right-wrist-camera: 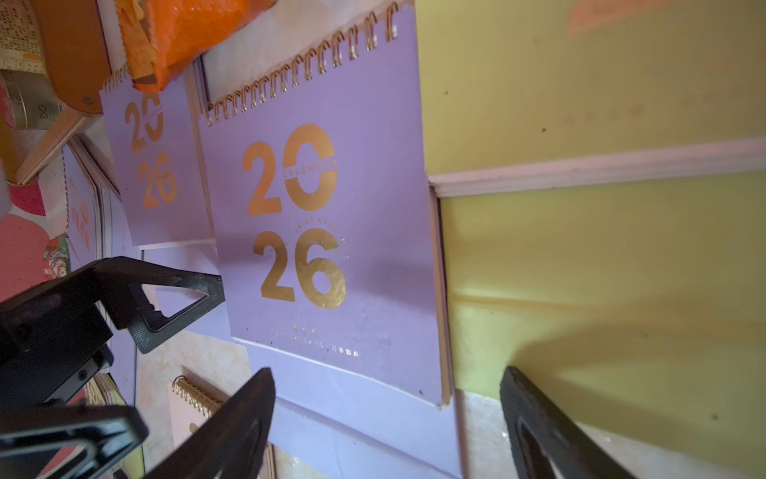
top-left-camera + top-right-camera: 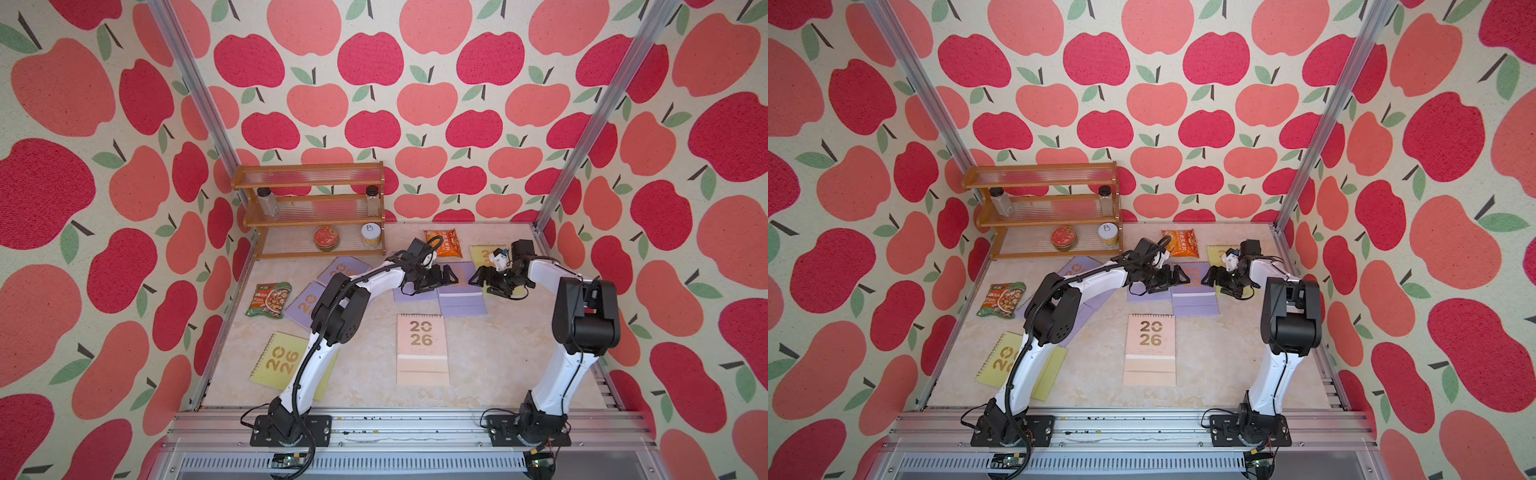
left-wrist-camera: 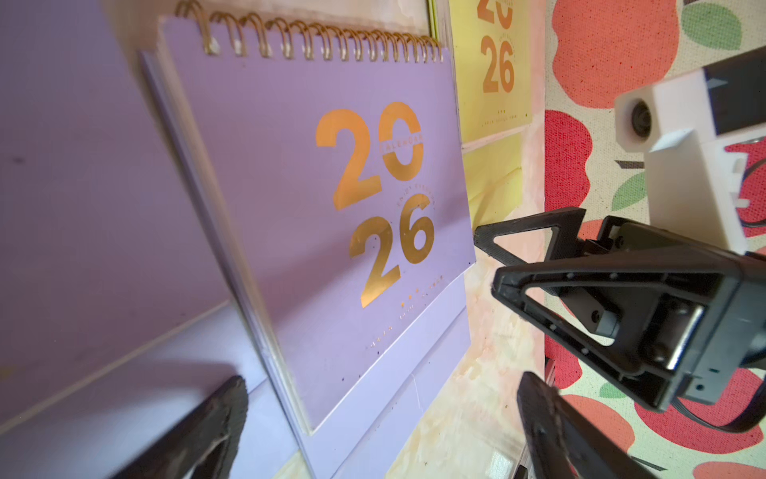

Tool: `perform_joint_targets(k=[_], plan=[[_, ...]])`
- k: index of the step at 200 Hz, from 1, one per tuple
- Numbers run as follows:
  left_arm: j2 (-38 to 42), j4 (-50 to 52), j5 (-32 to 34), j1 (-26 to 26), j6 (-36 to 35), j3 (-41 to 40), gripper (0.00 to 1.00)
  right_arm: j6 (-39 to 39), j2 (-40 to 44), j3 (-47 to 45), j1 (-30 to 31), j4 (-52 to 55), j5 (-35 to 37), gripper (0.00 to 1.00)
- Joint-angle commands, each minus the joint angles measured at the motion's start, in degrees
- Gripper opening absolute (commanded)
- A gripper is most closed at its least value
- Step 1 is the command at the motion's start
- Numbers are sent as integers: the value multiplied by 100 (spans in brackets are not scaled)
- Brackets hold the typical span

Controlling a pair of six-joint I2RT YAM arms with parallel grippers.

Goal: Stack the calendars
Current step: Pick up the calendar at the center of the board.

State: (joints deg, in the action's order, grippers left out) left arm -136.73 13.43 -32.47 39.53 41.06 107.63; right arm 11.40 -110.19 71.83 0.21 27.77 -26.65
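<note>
Left end effector (image 2: 452, 276): jaws wide, empty.
Right end effector (image 2: 474, 277): jaws apart, empty, tips facing left's.
Lavender calendar (image 2: 462, 298): flat on counter (image 2: 498, 357), below and between both.
Yellow-green calendar (image 1: 601, 249): under right end effector.
Peach calendar (image 2: 422, 349): well apart, toward arm bases.

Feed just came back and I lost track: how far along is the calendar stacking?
Done: nothing looks stacked yet. In hand: the left gripper and right gripper, both open and empty, face each other above a lavender calendar. Left: that one, the peach calendar, the front yellow-green calendar and the rest lie apart on the table, all to be piled.
</note>
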Motion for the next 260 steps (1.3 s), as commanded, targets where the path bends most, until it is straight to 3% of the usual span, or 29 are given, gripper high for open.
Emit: perform_joint_targets(k=[1,143,214,260], plan=[[-202,166,-96,-24,75,134,100,36,-51,-220,6,-35,-137,87],[-548,243,-225,177,201,460,100,284,349,-1138,150,-25,-445,87],[-394,7,-259,183,271,60,100,968,1010,-1828,-110,-1642,-1298,83],[-287,-143,-262,186,357,-182,100,1598,1321,-2232,-155,-2817,-1496,79]])
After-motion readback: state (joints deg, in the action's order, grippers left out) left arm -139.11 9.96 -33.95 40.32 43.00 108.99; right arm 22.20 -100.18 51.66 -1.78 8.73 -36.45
